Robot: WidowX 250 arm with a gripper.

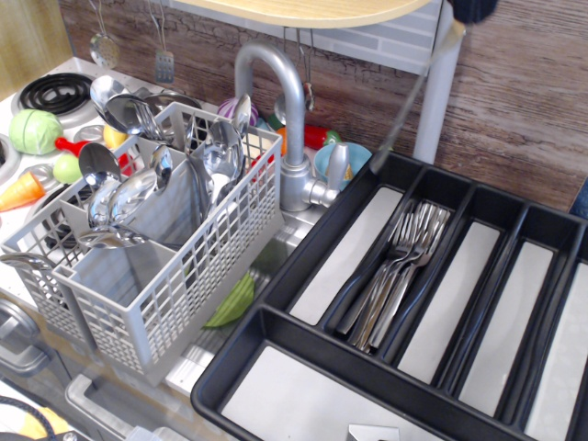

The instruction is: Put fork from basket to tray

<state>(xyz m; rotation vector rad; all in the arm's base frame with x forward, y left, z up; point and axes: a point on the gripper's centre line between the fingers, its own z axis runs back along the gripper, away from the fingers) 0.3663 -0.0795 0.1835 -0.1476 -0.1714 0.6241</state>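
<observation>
Far left of the fingers and well below them, the basket (175, 285) stands on the desk, crowded with spoons (124, 197). You cannot make out from this view whether any more forks are left among them. Nearer the fingers, but not yet under them, the tap (292, 119) rises between basket and tray.

Just below and left of the fingers, the fork (404, 110) hangs in the air as a thin, blurred slanting line. Its upper end runs up to the fingers, and its lower end hovers near the tray's far left corner, touching nothing you can see. It is clear of the basket, so the lift looks done and the carry is nearly over.

Below the fingers lies the tray (239, 367), with a bundle of forks (395, 276) already in its second long slot.

Up at the top edge, you see only a dark tip of the fingers (473, 9). Their gap is hidden, but the fork hanging from them suggests they are pinching its head end.

What is left for you, by this reading, is to bring the fork over that slot, lower it, and let go.
</observation>
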